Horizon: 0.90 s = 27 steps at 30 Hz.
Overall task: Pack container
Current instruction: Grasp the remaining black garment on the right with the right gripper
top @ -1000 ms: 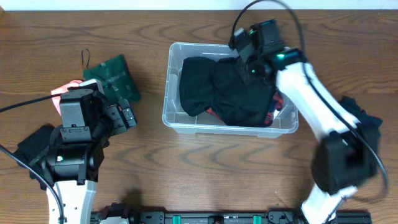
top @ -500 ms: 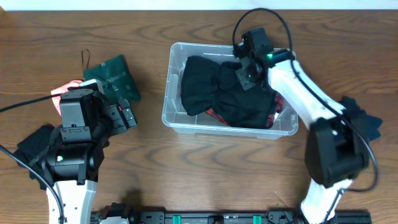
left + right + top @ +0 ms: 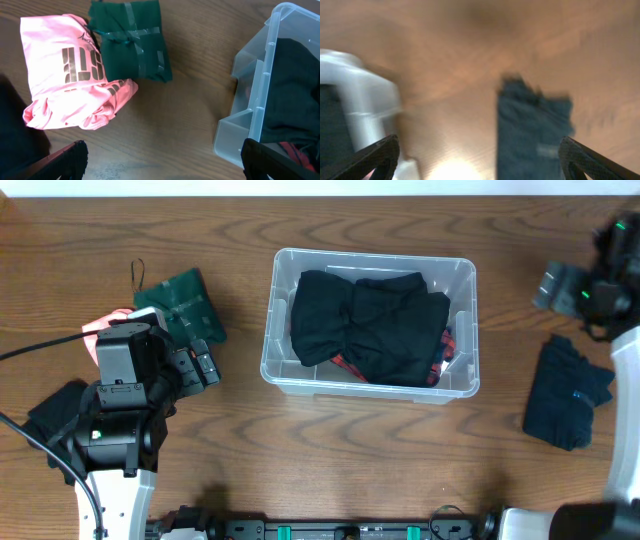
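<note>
The clear container [image 3: 272, 330] stands mid-table and holds a heap of black clothes [image 3: 370, 325], with a red plaid piece [image 3: 443, 360] showing at its right end. My right gripper [image 3: 553, 285] hovers to the right of the container, beyond the bin's wall. In the blurred right wrist view it [image 3: 480, 155] is open and empty over a folded dark blue garment, with the container's corner [image 3: 365, 105] at the left. My left gripper [image 3: 205, 365] is left of the container. In the left wrist view it [image 3: 162, 160] is open and empty above the table, with the bin's wall [image 3: 260, 100] to its right.
A folded dark blue garment [image 3: 565, 395] lies on the table at the right, below the right gripper [image 3: 532, 130]. A pink shirt [image 3: 70, 75] and a folded green garment [image 3: 132, 42] lie at the left, with a black cloth [image 3: 55, 410] by the left arm.
My right gripper opened, left the black clothes in the container, and swung out of the bin to the far right. The left arm has not moved.
</note>
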{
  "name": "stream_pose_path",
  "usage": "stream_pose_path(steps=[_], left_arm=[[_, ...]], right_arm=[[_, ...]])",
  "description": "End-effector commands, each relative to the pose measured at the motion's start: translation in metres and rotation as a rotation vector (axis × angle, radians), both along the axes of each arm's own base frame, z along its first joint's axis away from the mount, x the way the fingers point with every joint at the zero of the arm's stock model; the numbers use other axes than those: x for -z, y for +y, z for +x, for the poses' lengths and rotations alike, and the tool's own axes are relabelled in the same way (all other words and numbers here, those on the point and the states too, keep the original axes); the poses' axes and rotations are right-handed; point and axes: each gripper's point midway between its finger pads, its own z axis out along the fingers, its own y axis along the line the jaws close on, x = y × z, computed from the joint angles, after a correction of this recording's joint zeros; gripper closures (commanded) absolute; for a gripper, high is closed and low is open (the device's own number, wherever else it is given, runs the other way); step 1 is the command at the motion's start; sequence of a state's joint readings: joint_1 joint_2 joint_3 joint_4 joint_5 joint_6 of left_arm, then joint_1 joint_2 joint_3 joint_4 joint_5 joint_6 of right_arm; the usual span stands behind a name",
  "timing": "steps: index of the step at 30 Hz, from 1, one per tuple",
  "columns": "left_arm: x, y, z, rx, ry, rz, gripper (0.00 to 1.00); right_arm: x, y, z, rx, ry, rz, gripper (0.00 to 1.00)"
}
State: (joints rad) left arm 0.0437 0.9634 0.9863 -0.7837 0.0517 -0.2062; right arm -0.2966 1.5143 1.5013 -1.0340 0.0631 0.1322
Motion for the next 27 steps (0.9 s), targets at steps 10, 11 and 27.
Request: stream_pose_path(steps=[10, 11, 27], left_arm=[[-0.009, 0.001, 0.003, -0.003, -0.020, 0.005, 0.02], [-0.009, 0.001, 0.003, -0.003, -0.020, 0.005, 0.02], [-0.009, 0.001, 0.003, -0.003, -0.020, 0.005, 0.02]], right_arm=[[0.150, -0.082, -0.104, 0.434, 0.151, 0.252, 0.01], [0.157, -0.082, -0.108, 0.440, 0.143, 0.271, 0.01], [0.209, -0.068, -0.101, 0.385, -0.090, 0.391, 0.15]])
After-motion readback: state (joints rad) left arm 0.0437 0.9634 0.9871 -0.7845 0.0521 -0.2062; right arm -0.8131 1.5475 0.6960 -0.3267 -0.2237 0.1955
